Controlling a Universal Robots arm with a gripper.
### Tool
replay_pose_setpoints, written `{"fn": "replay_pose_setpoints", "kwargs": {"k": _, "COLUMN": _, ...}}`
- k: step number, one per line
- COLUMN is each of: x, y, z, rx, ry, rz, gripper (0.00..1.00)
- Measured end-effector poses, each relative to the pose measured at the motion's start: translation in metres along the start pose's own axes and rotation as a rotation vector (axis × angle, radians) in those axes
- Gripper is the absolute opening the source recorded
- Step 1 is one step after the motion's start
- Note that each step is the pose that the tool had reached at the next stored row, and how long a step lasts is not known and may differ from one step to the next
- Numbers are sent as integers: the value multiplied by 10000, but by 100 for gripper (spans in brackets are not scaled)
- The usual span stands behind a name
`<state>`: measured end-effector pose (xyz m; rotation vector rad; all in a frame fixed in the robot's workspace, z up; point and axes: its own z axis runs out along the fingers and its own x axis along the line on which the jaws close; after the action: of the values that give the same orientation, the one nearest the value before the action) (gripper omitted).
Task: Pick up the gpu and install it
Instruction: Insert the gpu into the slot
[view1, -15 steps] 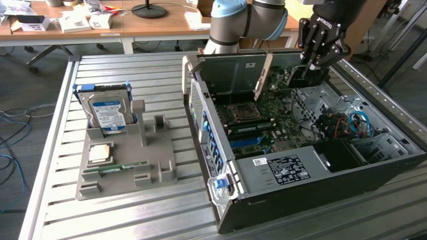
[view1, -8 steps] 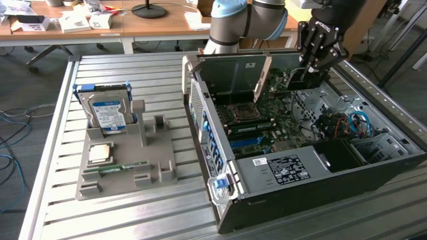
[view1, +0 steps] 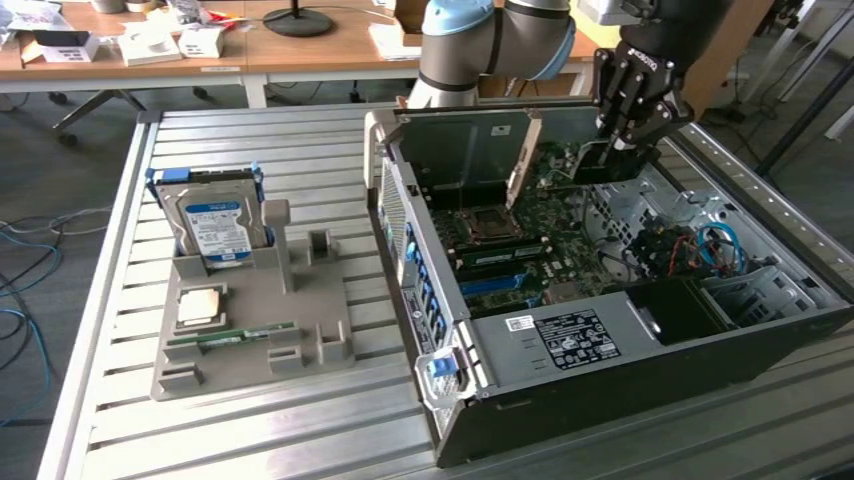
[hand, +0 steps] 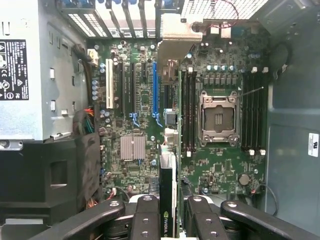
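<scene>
The gpu (hand: 168, 185) is seen edge-on in the wrist view, a thin dark card with a green logo and a pale metal bracket (hand: 180, 35) at its far end. My gripper (hand: 170, 225) is shut on it, with black fingers (hand: 145, 220) on both sides. The card lies over the motherboard (hand: 135, 165), alongside the blue slot (hand: 155, 90). In the exterior view my gripper (view1: 621, 150) reaches down into the open computer case (view1: 587, 340) and holds the gpu (view1: 587, 168) near the case's far wall. I cannot tell whether the card touches a slot.
An empty CPU socket (hand: 218, 117) and memory slots (hand: 187, 110) flank the card. The power supply (view1: 561, 335) fills the case's near end. On the slatted table, a grey holder (view1: 254, 340) carries a hard drive (view1: 218, 225), a chip and a green RAM stick (view1: 247, 335). Desks stand behind.
</scene>
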<state>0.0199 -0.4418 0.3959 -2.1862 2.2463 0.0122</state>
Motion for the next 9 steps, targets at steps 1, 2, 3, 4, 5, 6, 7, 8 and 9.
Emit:
{"fn": "replay_pose_setpoints", "kwargs": {"k": 1, "x": 0, "y": 0, "z": 6, "rx": 0, "ry": 0, "rz": 0, "gripper": 26}}
{"fn": "replay_pose_setpoints", "kwargs": {"k": 2, "x": 0, "y": 0, "z": 12, "rx": 0, "ry": 0, "rz": 0, "gripper": 26}}
{"fn": "replay_pose_setpoints", "kwargs": {"k": 3, "x": 0, "y": 0, "z": 18, "rx": 0, "ry": 0, "rz": 0, "gripper": 26}}
{"fn": "replay_pose_setpoints", "kwargs": {"k": 4, "x": 0, "y": 0, "z": 23, "rx": 0, "ry": 0, "rz": 0, "gripper": 26}}
{"fn": "replay_pose_setpoints", "kwargs": {"k": 5, "x": 0, "y": 0, "z": 28, "rx": 0, "ry": 0, "rz": 0, "gripper": 26}}
{"fn": "replay_pose_setpoints", "kwargs": {"k": 6, "x": 0, "y": 0, "z": 32, "rx": 0, "ry": 1, "rz": 0, "gripper": 26}}
{"fn": "replay_pose_setpoints", "kwargs": {"k": 7, "x": 0, "y": 0, "z": 36, "rx": 0, "ry": 0, "rz": 0, "gripper": 26}}
{"fn": "replay_pose_setpoints", "kwargs": {"k": 8, "x": 0, "y": 0, "z": 39, "rx": 0, "ry": 1, "rz": 0, "gripper": 26}}
{"fn": "replay_pose_setpoints", "kwargs": {"k": 9, "x": 0, "y": 0, "z": 43, "rx": 0, "ry": 0, "rz": 0, "gripper": 26}}
